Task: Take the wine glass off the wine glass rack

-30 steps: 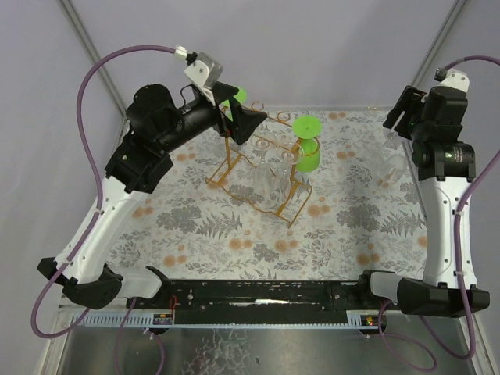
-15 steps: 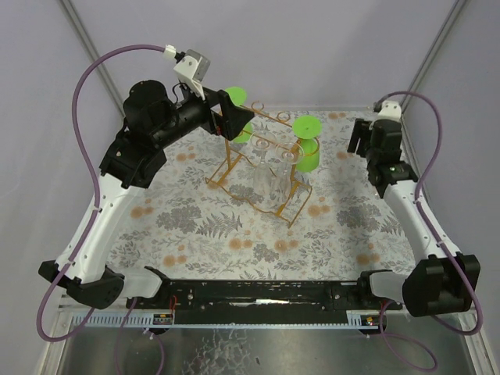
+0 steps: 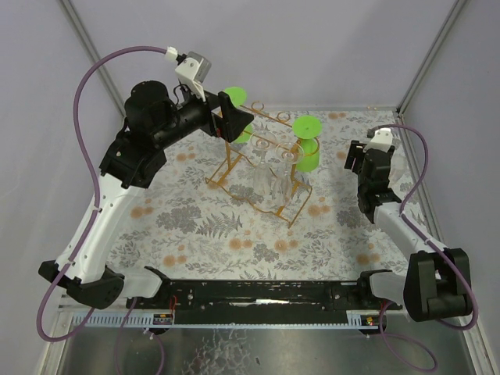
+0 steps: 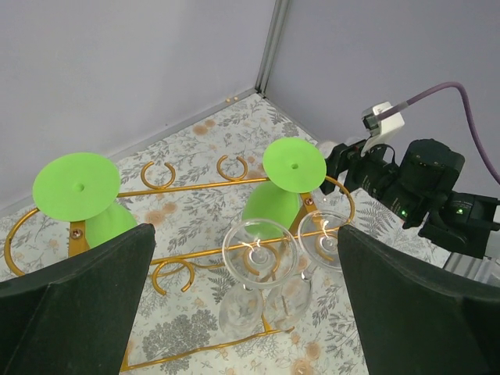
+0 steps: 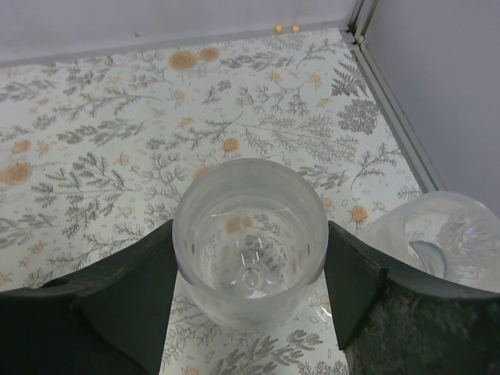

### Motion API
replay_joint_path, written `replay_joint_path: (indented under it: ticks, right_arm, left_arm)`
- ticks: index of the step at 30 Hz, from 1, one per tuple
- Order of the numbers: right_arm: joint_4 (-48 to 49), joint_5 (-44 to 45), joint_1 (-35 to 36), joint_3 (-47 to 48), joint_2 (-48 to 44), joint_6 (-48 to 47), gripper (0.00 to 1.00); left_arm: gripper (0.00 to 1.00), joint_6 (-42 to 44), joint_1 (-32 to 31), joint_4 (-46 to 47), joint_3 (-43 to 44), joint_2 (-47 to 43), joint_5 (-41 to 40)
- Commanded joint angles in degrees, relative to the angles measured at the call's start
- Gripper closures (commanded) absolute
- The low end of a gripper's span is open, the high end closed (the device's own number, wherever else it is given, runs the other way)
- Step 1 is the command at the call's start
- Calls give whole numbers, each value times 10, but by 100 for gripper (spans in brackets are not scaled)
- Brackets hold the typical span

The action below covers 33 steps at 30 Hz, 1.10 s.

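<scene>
The right fingers clasp one clear wine glass, already off the wine glass rack, while the left fingers gape wide with four hanging glasses left beneath them.

bench: top's covered in a pale cloth with grey ferns and little orange flowers
walls: plain lavender-grey panels along the bench's far and side edges
corner posts: thin metal struts rising from the bench's far corners
light: soft, even, hardly any shadows on the bench
metal sheet: shiny, scuffed, just past the bench's near edge
</scene>
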Motion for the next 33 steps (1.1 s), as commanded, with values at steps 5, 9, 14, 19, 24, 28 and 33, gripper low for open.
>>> replay_joint_path:
  ticks: [5,9,14,19,24,28,33]
  right_arm:
    - [135,31,3,-15,9,18,78]
    - [127,30,3,-25,6,24,74]
    - [114,30,3,-34,2,30,74]
    - [102,27,3,-35,3,31,71]
    - [92,27,3,-34,6,37,67]
    - [87,29,3,-35,8,41,66]
    - [80,31,3,-39,9,41,64]
  left_arm:
    - [0,7,5,-20,15,-6,-5]
    - [0,10,5,-21,13,-6,-3]
    - [0,12,6,-18,9,-6,2]
    - [0,13,6,-16,8,-4,9]
    - [0,17,7,-16,8,-4,13]
    - [0,16,9,-16,8,-5,17]
    - [0,15,9,-15,3,-10,17]
